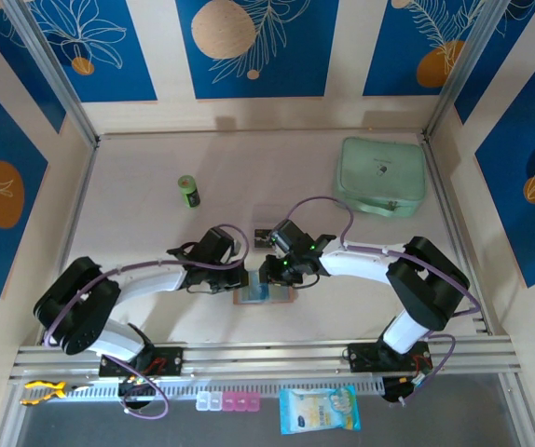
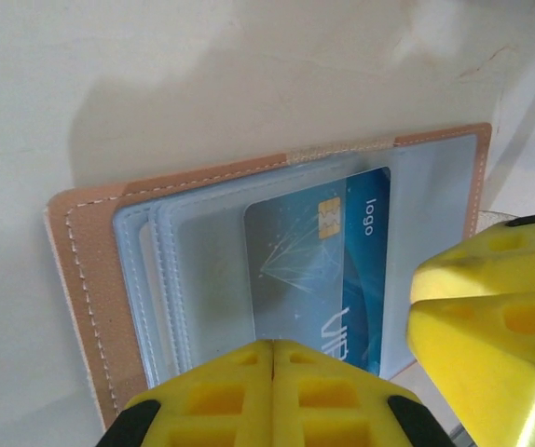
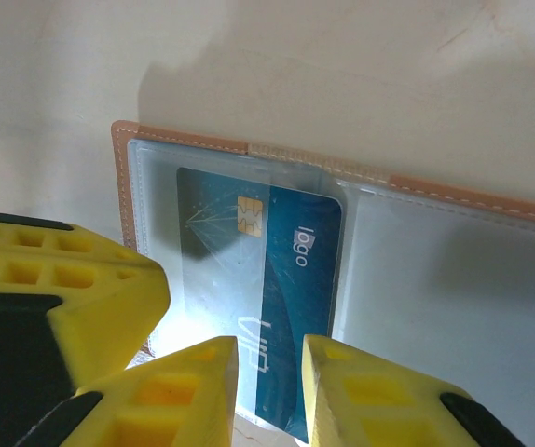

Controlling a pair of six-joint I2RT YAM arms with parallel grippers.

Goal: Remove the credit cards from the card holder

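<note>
The tan card holder (image 1: pixel 249 300) (image 2: pixel 81 251) (image 3: pixel 184 140) lies open and flat on the table between the two arms, clear pockets facing up. A blue credit card (image 2: pixel 361 270) (image 3: pixel 295 270) with a gold chip sits partly under a clear pocket. My left gripper (image 1: pixel 240 279) (image 2: pixel 273 346) is shut, its tips down on the clear pocket beside the card. The right gripper (image 1: pixel 273 276) (image 3: pixel 270 349) stands slightly open over the card's near edge, the card showing in the gap between the fingers. A small dark card (image 1: pixel 262 231) lies on the table just behind the grippers.
A mint-green case (image 1: pixel 382 177) sits at the back right and a small green bottle (image 1: pixel 188 191) at the back left. Beyond the front rail lie a pill organiser (image 1: pixel 228 401), a blue packet (image 1: pixel 319 410) and a yellow toy (image 1: pixel 44 391). Metal frame posts border the table.
</note>
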